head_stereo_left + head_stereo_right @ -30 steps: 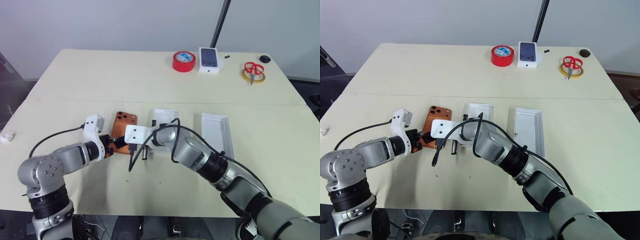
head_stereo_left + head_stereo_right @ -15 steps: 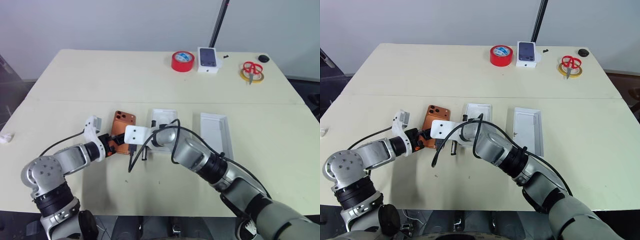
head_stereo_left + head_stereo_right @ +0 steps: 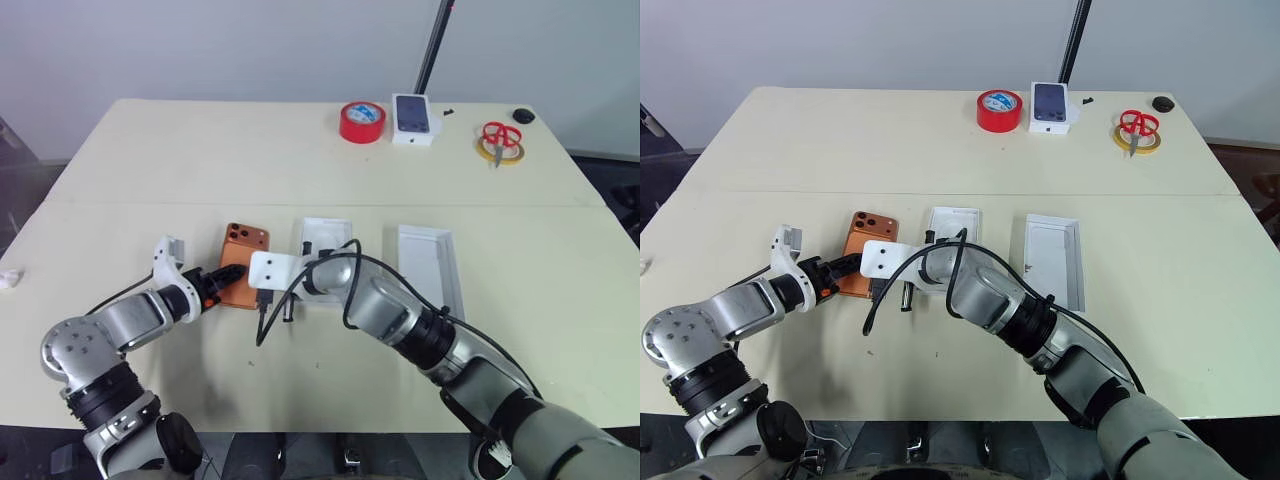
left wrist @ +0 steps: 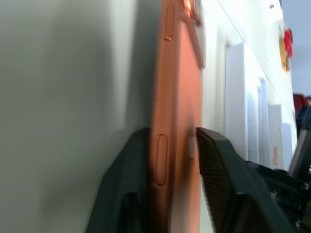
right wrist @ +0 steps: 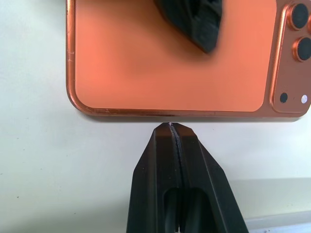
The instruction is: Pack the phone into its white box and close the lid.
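Note:
The copper-orange phone (image 3: 244, 262) lies back up on the table, its lens cluster at the far end. My left gripper (image 3: 224, 279) reaches in from the left and is closing on the phone's near left edge, one finger (image 4: 216, 165) on top and the other under it. My right gripper (image 5: 172, 128) is shut, with its tips against the phone's opposite long edge. Two shallow white parts lie open side up: one (image 3: 326, 231) just right of the phone, half hidden by my right arm, and one (image 3: 430, 262) farther right. I cannot tell which is the white box and which the lid.
At the table's far side stand a red tape roll (image 3: 361, 121), a white box with a dark phone picture (image 3: 414, 117), red scissors on a yellow ring (image 3: 503, 143) and a small black knob (image 3: 524, 115). A white scrap (image 3: 9, 277) lies at the left edge.
My left hand has rolled and drawn a little to the left, and its fingers have closed in from wide open around the phone's edge. The right arm has kept still.

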Motion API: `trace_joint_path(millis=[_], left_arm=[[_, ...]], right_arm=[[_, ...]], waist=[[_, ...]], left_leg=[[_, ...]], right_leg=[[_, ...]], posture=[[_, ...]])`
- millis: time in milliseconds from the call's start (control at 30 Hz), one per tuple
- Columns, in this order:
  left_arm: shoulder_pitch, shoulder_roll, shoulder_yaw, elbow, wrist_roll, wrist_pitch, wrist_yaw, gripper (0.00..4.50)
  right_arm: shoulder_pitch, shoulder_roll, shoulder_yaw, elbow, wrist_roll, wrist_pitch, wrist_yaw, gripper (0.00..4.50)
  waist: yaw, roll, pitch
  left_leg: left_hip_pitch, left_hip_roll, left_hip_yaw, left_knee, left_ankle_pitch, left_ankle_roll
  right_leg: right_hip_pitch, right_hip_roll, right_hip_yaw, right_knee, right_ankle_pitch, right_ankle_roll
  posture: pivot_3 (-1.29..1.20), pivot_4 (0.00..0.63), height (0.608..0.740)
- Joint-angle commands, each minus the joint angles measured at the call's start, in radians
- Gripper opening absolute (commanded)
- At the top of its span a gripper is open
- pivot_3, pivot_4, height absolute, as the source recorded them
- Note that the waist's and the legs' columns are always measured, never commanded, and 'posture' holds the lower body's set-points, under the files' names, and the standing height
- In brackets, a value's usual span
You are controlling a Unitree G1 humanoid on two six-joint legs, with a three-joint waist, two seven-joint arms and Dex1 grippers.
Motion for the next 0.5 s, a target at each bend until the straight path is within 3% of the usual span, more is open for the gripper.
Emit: trace_joint_path(millis=[33,167,200,233,300,400,500], left_arm=[[0.004,-0.004,0.032,-0.005,-0.050,0.008,0.038,1.76],[0.002,-0.027,0.061,0.000,-0.089,0.008,0.080,1.76],[0.002,-0.031,0.064,-0.001,-0.098,0.008,0.090,1.13],[0.000,-0.037,0.074,-0.001,-0.109,0.008,0.099,0.96],[-0.006,-0.047,0.091,0.004,-0.148,0.002,0.118,0.03],[-0.010,-0.058,0.107,0.021,-0.267,-0.042,0.179,0.01],[-0.009,-0.052,0.057,0.004,-0.450,-0.146,0.284,0.01]], right_arm=[[0.002,-0.005,-0.026,-0.047,-0.007,0.011,0.001,0.00],[-0.001,-0.027,-0.046,-0.076,-0.007,0.019,0.004,0.00],[-0.002,-0.035,-0.052,-0.085,-0.007,0.020,0.005,0.00],[-0.005,-0.052,-0.067,-0.100,-0.006,0.019,0.007,0.00],[-0.004,-0.088,-0.096,-0.136,0.002,0.003,0.015,0.00],[0.013,-0.146,-0.157,-0.206,0.037,-0.015,0.044,0.00],[0.080,-0.215,-0.330,-0.290,0.155,-0.067,0.086,0.00]], waist=[[0.000,0.000,0.000],[0.001,0.000,0.000],[0.001,0.000,0.000],[0.002,-0.001,0.000],[0.002,-0.001,0.000],[0.002,-0.001,0.000],[0.004,-0.003,0.002]], left_leg=[[0.000,0.000,0.000,0.000,0.000,0.000],[0.000,0.000,0.000,0.000,0.000,0.000],[0.000,0.000,0.000,0.000,0.000,0.000],[0.000,0.000,0.000,0.000,0.000,0.000],[0.000,0.000,0.000,0.000,0.000,0.000],[0.000,0.000,0.000,0.000,0.000,0.000],[-0.001,0.000,0.000,0.000,0.000,0.000]], right_leg=[[0.000,0.000,0.000,0.000,0.000,0.000],[0.000,0.000,0.000,0.000,0.000,0.000],[0.000,0.000,0.000,0.000,0.000,0.000],[0.000,0.000,0.000,0.000,0.000,0.000],[0.000,0.000,0.000,0.000,0.000,0.000],[0.000,0.000,0.000,0.000,0.000,0.000],[0.000,0.000,0.000,-0.001,0.000,0.000]], posture=[[0.00,0.150,0.690],[0.00,0.150,0.690],[0.00,0.150,0.690],[0.00,0.150,0.690],[0.00,0.150,0.690],[0.00,0.150,0.690],[0.00,0.150,0.690]])
